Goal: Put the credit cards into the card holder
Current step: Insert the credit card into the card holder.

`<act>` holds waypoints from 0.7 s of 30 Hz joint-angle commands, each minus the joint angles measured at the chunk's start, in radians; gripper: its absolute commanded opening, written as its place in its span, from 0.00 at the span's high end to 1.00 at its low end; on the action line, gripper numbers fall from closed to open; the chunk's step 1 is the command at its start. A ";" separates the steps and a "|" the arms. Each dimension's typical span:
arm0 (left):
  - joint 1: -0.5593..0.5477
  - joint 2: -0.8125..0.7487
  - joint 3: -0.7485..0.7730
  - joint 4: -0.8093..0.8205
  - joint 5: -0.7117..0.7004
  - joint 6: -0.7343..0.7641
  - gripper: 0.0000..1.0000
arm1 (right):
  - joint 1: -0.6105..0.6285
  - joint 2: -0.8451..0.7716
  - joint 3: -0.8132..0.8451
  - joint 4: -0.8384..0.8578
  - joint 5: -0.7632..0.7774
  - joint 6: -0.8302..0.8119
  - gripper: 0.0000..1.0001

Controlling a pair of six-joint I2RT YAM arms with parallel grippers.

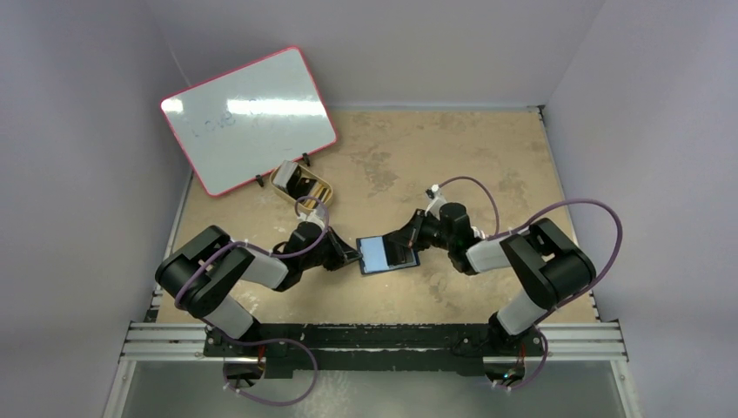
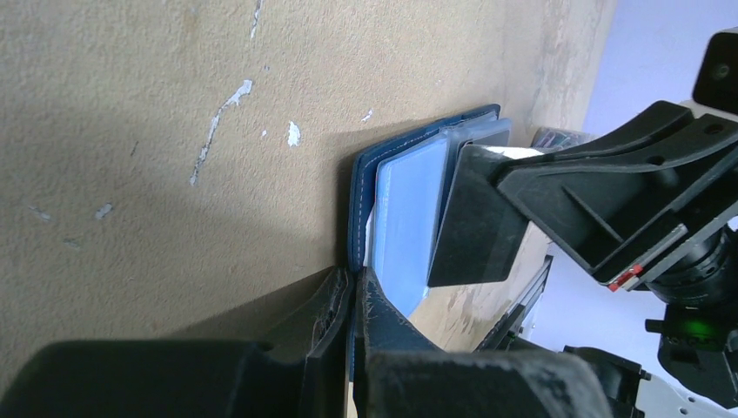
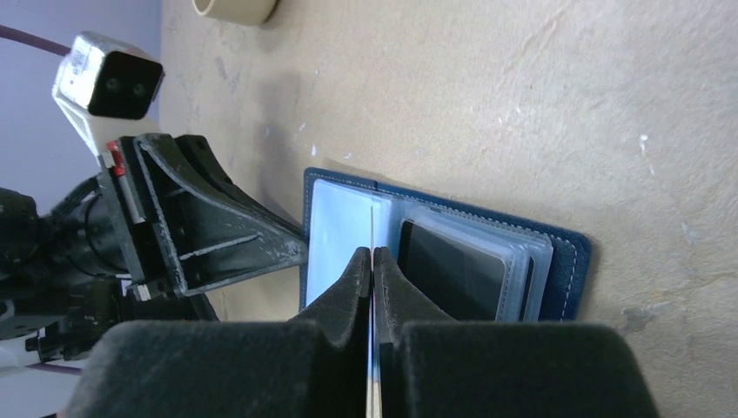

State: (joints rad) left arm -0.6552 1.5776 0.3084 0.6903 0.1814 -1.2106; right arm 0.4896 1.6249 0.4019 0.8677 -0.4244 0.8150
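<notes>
card holder [image 1: 387, 253] open mid-bench, nearer near edge | left pincer [image 2: 352, 296] clamped on its navy cover edge | right pincer [image 3: 372, 261] pinching thin sheet [image 3: 372, 226], edge-on | dark credit card [image 3: 448, 266] pocketed | gold tin [image 1: 300, 185] well apart

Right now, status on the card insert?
Left end effector shut on card holder edge. Right end effector shut on credit card, upright over the holder. Second card already sleeved. Nothing blocking.

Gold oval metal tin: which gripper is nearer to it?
Left. The left gripper clamps the navy-blue wallet on the side nearest the gold tin; the right gripper holds a dark card beyond it.
</notes>
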 commanded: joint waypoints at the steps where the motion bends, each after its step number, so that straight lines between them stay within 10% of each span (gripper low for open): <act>1: -0.004 -0.009 -0.002 -0.045 -0.040 0.025 1.00 | -0.003 -0.048 0.048 -0.029 0.078 -0.037 1.00; 21: -0.006 -0.018 -0.010 -0.037 -0.037 0.017 1.00 | -0.003 0.012 0.054 0.076 0.130 -0.069 1.00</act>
State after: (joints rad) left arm -0.6563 1.5757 0.3084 0.6891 0.1776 -1.2110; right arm 0.4896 1.6360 0.4587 0.8581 -0.3309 0.7658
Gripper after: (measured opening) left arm 0.012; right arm 0.007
